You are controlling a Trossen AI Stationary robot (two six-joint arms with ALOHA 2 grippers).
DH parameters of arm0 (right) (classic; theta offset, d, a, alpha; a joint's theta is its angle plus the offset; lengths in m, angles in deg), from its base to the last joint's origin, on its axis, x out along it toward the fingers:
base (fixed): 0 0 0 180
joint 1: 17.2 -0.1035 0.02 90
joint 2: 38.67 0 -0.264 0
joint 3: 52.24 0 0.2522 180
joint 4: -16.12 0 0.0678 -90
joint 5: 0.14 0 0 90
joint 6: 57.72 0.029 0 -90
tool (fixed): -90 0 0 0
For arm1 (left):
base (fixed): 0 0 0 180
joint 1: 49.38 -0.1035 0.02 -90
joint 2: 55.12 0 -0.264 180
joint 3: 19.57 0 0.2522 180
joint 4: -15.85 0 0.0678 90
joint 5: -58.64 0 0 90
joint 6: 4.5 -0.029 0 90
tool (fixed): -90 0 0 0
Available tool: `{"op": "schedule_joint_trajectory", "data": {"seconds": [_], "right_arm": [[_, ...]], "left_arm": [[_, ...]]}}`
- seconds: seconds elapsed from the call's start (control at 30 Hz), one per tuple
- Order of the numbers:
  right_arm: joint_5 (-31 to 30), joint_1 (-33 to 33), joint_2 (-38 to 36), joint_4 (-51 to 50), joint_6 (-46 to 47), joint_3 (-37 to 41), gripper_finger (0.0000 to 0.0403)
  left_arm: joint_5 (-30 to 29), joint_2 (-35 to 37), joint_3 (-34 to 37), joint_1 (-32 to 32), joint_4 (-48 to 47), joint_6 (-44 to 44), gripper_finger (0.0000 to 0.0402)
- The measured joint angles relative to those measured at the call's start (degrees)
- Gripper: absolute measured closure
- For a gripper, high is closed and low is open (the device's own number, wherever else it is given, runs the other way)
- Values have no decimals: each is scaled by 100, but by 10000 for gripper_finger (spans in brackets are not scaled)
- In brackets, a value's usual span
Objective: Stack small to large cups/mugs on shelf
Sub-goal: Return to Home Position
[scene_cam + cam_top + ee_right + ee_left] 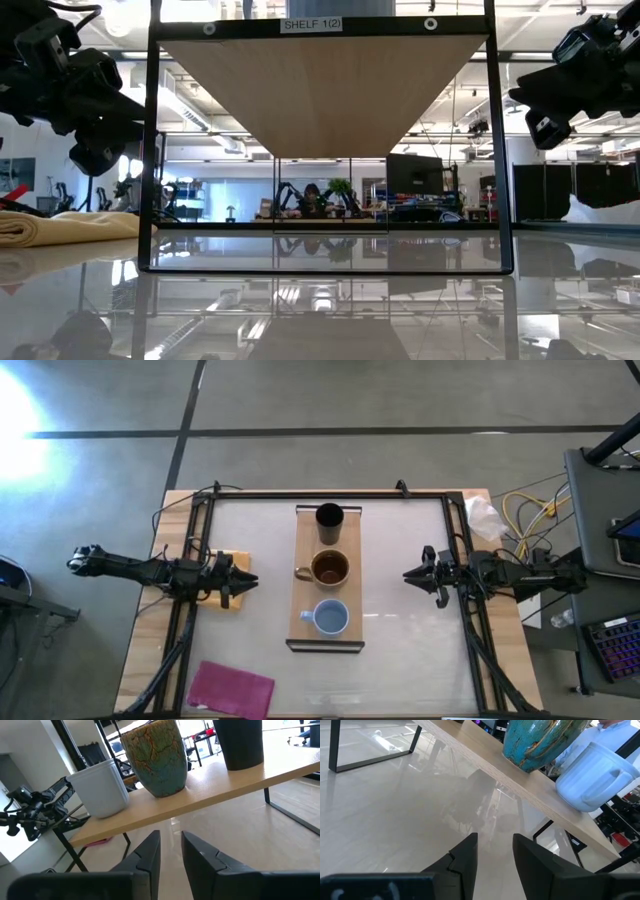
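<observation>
- Left gripper [252,582]: the two dark fingers [465,865] stand a narrow gap apart with bare table top showing between them. It holds nothing and hangs over the folded yellow cloth [236,557] on the left side of the pale glossy table [410,650].
- Right gripper [408,573]: it is also empty, and its wrist view shows a narrow slit between the fingers [147,852]. It sits over bare table on the right side and points inward.
- Key relation: both grippers face each other across the long light-wood shelf board with dark short ends [303,540], which lies between them. Its long axis runs front to back, square across the line joining the two grippers.
- Neither gripper touches the shelf; both are near it. The left looks a touch nearer, roughly level with the middle mug.
- On the shelf, three vessels stand upright in one row along the long axis, apart from each other:
  - The small light-blue cup [331,618] is at the front end.
  - The mustard-brown handled mug with a dark inside [330,568] is in the middle, its handle towards the left arm. Its outside shows crackled teal glaze in the wrist views.
  - The taller black cylindrical cup [329,517] is at the far end.
- Judgement: the small-to-large stacking is not done yet. What remains is for the arms to stack the vessels.
- Risk looks low, as the cups lie ahead of the fingers, not behind.
</observation>
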Motion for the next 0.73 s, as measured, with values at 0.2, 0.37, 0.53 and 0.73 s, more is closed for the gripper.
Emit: {"op": "schedule_joint_trajectory", "data": {"seconds": [0.2,0.37,0.53,0.73], "right_arm": [[-2,-2,1,-1,-1,-2,333],[-2,-2,0,0,1,-2,326],[-2,-2,-1,-1,-1,-2,321],[0,-1,-1,-1,1,-2,327]], "left_arm": [[0,-11,1,0,1,-1,292],[0,-11,-1,-1,-1,0,292],[0,-11,1,-1,1,-1,292],[0,-11,-1,1,-1,0,292]]}}
